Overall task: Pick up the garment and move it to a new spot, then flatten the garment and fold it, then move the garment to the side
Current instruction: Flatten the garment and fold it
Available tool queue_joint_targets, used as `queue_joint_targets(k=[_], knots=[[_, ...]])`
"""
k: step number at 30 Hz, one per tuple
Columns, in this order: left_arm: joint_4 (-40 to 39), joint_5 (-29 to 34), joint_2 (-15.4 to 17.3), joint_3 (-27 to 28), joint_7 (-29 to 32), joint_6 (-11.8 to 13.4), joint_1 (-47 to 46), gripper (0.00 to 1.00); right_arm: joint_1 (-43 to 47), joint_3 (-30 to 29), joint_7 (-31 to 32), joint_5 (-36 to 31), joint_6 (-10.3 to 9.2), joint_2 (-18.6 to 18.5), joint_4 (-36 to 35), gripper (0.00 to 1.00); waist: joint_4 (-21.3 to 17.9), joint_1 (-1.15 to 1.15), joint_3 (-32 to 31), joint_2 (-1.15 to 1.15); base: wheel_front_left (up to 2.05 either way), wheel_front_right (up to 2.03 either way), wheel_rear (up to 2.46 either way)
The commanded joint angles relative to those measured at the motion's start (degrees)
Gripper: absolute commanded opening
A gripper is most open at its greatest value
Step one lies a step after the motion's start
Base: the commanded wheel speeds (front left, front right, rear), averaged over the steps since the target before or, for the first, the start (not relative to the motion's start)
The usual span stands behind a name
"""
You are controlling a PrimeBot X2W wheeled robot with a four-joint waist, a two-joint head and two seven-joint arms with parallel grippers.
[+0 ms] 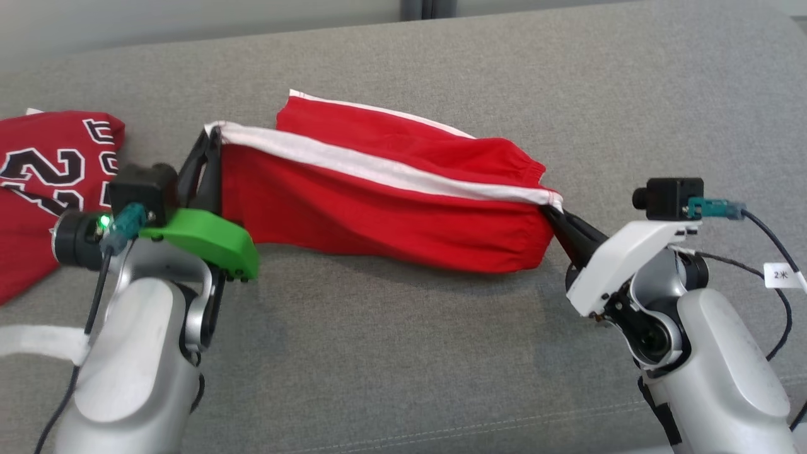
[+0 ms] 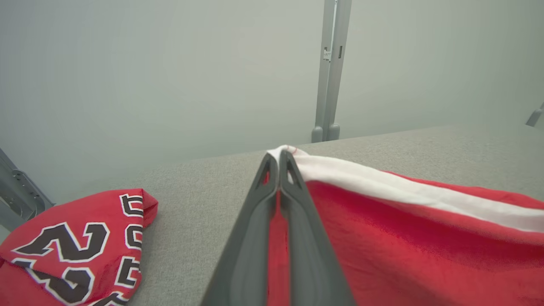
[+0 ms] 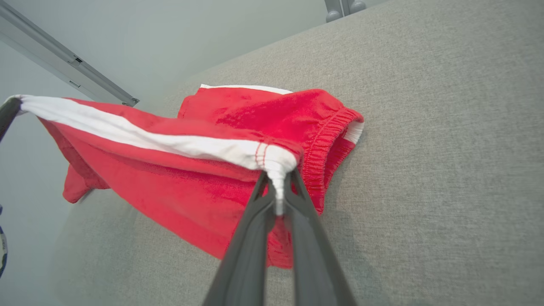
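The garment [image 1: 384, 202] is a pair of red shorts with a white side stripe, stretched between my two grippers above the grey surface. My left gripper [image 1: 214, 135] is shut on its left corner, where the white stripe ends. My right gripper [image 1: 555, 211] is shut on the right corner by the elastic waistband. In the left wrist view the fingers [image 2: 278, 159] pinch the stripe's end of the garment [image 2: 403, 238]. In the right wrist view my right gripper [image 3: 278, 176] clamps the white stripe of the garment [image 3: 191, 170], whose far end is held up by my left gripper.
A red jersey [image 1: 44, 183] with black and white numbers lies at the far left, also in the left wrist view [image 2: 72, 250]. The grey fabric surface [image 1: 403, 353] stretches wide in front and to the right. A white strap [image 1: 38, 340] lies by my left arm.
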Motion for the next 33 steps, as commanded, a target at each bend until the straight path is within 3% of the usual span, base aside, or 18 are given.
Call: queue_joint_targets(k=[1, 17, 30, 31, 32, 33], knots=[[1.53, 0.69, 0.29, -0.18, -0.44, -0.62, -2.64, 0.00, -1.61, 0.36, -0.61, 0.48, -0.03, 0.47, 0.68, 0.00, -2.98, 0.00, 4.13, 0.00, 0.00, 0.00, 0.00], [17.23, 4.89, 1.68, -3.21, -2.03, -4.29, -24.09, 0.00, -13.29, 3.74, -8.73, 3.24, -0.03, 2.94, 6.23, 0.00, -7.95, 0.00, 14.55, 0.00, 0.00, 0.00, 0.00], [28.09, 6.42, 1.69, -4.42, -2.40, -2.97, -31.96, 0.00, -18.59, 5.09, -11.70, 4.70, -0.03, 3.71, 11.02, 0.00, -9.21, 0.00, 17.68, 0.00, 0.00, 0.00, 0.00], [28.93, 6.65, 1.64, -4.60, -2.02, -2.76, -32.38, 0.06, -19.04, 5.23, -11.73, 4.69, -0.03, 3.75, 11.40, 0.53, -9.18, 0.00, 17.81, 0.00, 0.00, 0.00, 0.00], [29.49, 6.80, 1.52, -4.82, -2.29, -2.67, -32.89, 0.66, -19.51, 5.30, -11.63, 4.93, -0.03, 3.78, 11.95, 1.00, -9.12, 0.00, 17.96, 0.00, 0.00, 0.00, 0.00], [29.96, 6.87, 1.26, -4.97, -2.54, -2.50, -33.29, 1.00, -19.95, 5.32, -11.81, 4.99, -0.03, 3.82, 12.35, 1.00, -9.00, 0.00, 18.04, 0.00, 0.00, 0.00, 0.00]])
